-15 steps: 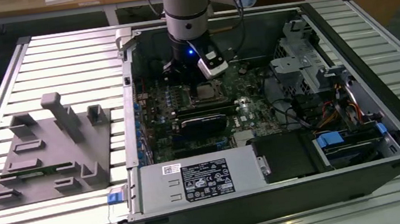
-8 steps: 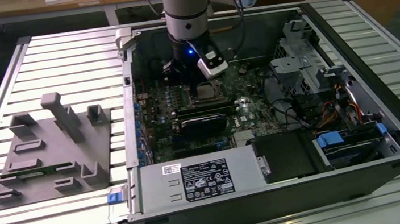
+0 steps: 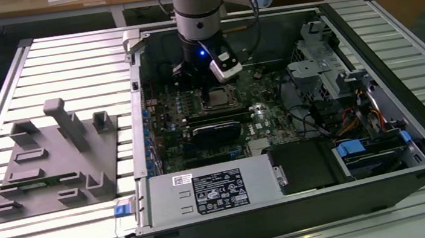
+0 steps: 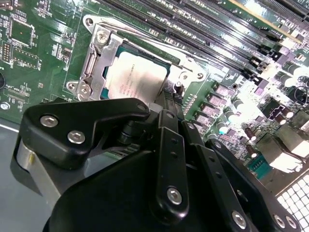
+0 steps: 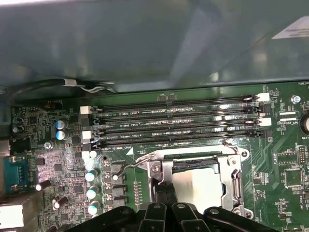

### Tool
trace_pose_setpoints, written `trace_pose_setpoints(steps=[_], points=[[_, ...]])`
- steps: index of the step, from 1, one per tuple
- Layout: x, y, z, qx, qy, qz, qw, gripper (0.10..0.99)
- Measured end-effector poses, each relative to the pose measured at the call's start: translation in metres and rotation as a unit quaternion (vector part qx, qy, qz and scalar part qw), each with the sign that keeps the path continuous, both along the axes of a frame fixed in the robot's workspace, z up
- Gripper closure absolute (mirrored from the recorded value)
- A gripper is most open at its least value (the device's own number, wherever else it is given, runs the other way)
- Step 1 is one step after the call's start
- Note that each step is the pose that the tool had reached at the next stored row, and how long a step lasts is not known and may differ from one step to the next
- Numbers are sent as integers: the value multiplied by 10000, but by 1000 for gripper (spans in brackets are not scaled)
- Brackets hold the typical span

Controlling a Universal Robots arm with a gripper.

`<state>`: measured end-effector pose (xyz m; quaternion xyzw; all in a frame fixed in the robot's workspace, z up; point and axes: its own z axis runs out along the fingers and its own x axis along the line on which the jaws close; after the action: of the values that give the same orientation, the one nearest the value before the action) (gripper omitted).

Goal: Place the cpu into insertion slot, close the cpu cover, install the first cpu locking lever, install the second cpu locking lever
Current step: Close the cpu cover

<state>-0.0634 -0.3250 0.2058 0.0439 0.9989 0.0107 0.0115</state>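
The cpu [image 5: 198, 186] lies flat in the insertion slot [image 3: 219, 98], its silvery top [image 4: 137, 79] showing through the window of the cpu cover [image 5: 193, 162]. The cover [image 4: 110, 54] is down over the chip. A thin wire locking lever [image 5: 126, 166] sticks out from one socket corner. Another lever [image 4: 90, 62] lies along the far side of the frame. My gripper [image 5: 164, 194] is shut, its black fingers together at the socket's edge beside the chip [image 4: 168, 96]. Whether they touch a lever I cannot tell. In the exterior view the arm's wrist [image 3: 201, 41] stands right over the socket.
Long black memory slots [image 5: 178, 128] run beside the socket. Capacitors [image 5: 91, 176] stand close by. The open case holds a power supply [image 3: 213, 189], a drive cage [image 3: 319, 60] and loose cables [image 3: 351, 120]. A grey fixture [image 3: 55, 156] sits on the slatted table at the exterior view's left.
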Motion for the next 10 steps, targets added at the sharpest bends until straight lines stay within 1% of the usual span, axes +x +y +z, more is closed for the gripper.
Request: trace_pose_setpoints(steps=[3,5,10], points=[[-19,0,-29,0,-14,0,10000,980],[-24,-1,-48,-4,-13,1,10000,980],[-11,0,-54,0,-15,0,10000,980]])
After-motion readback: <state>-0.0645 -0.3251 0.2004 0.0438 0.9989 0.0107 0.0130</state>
